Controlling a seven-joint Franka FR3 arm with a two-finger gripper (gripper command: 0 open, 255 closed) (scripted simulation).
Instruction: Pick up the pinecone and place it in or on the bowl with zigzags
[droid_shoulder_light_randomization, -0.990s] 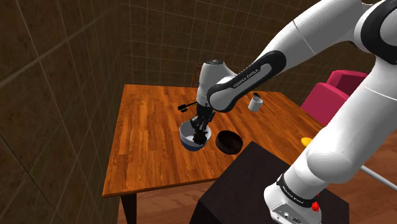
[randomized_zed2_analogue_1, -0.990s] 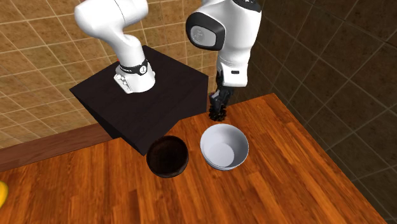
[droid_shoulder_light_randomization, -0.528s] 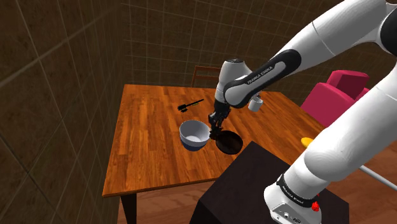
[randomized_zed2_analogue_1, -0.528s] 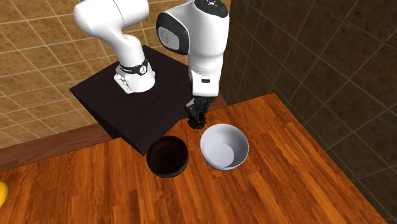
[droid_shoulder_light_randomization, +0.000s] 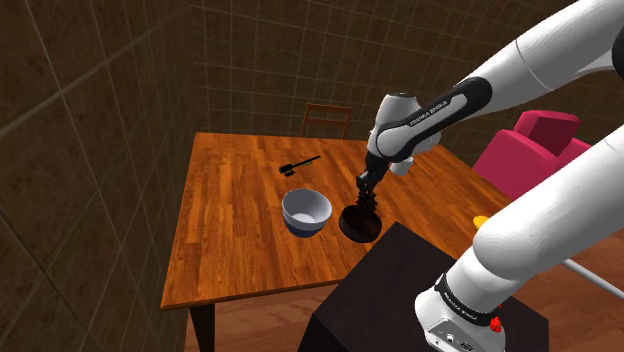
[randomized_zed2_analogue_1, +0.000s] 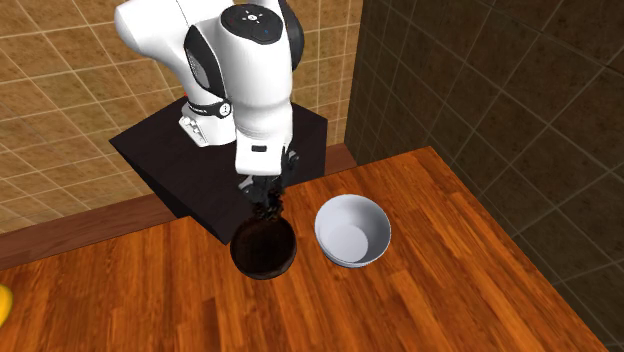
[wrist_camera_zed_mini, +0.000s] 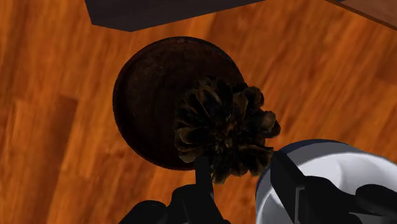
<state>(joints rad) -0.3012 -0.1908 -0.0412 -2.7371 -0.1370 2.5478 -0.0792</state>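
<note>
Pinecone (wrist_camera_zed_mini: 226, 130), one, clasped by tool (wrist_camera_zed_mini: 242, 173) over dark bowl (wrist_camera_zed_mini: 149, 95); one white bowl (randomized_zed2_analogue_1: 352, 230) beside.

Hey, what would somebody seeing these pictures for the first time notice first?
The big white arm reaches over a wooden table, its black fingers clasping a brown pinecone right above a dark bowl. A pale bowl sits beside that one, and a bright pink armchair stands at the shoulder view's right.

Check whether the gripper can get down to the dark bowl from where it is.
Probably yes. The gripper, shut on the pinecone, hangs over the dark bowl with nothing between them. The white bowl sits off to one side, out of the way.
</note>
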